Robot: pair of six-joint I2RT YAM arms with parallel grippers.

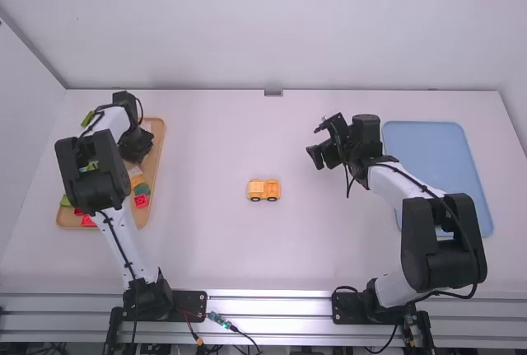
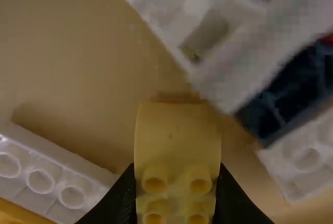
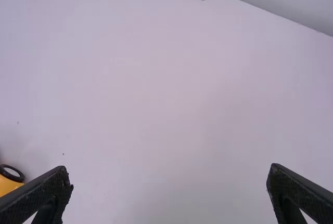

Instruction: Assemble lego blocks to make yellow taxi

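Observation:
My left gripper (image 1: 136, 145) is over the wooden tray in the high view. In the left wrist view, a yellow curved brick (image 2: 177, 141) with studs stands between the fingertips of the left gripper (image 2: 176, 198), which touch it on both sides. A partly built yellow taxi (image 1: 264, 190) with dark wheels sits mid-table; its edge and one wheel (image 3: 11, 174) appear in the right wrist view. My right gripper (image 1: 317, 145), right of and beyond the taxi, is held with its fingers wide apart; in its wrist view the right gripper (image 3: 170, 182) has nothing between them.
The wooden tray (image 1: 158, 153) at the left holds several loose bricks, among them a red one (image 1: 141, 201). Around the yellow brick lie white bricks (image 2: 57, 174) and a dark blue one (image 2: 291, 96). A blue tray (image 1: 428, 145) lies at the right, partly under the right arm.

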